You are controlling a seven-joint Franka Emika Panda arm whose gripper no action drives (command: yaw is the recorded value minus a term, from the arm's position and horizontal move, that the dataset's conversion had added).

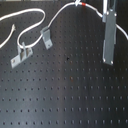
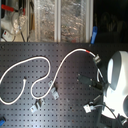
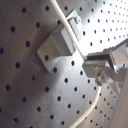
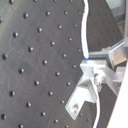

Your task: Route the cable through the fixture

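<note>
The cable (image 2: 50,65) is a thin white cord that loops across the black perforated board, with its red band (image 2: 89,51) near the far end; in the first exterior view the band (image 1: 83,5) is at the top. My gripper (image 4: 95,70) appears shut on the cable just past the band, beside a small metal fixture (image 4: 81,98). In the first wrist view the cable (image 3: 75,30) runs over that fixture (image 3: 56,44) into the gripper (image 3: 102,65). In the first exterior view the gripper (image 1: 108,52) shows as a long grey bar.
Two more metal brackets (image 1: 46,37) (image 1: 20,54) stand on the board at the first exterior view's left, along the cable's path. The white arm (image 2: 117,75) fills the second exterior view's right. Clear bins (image 2: 60,20) line the board's far edge.
</note>
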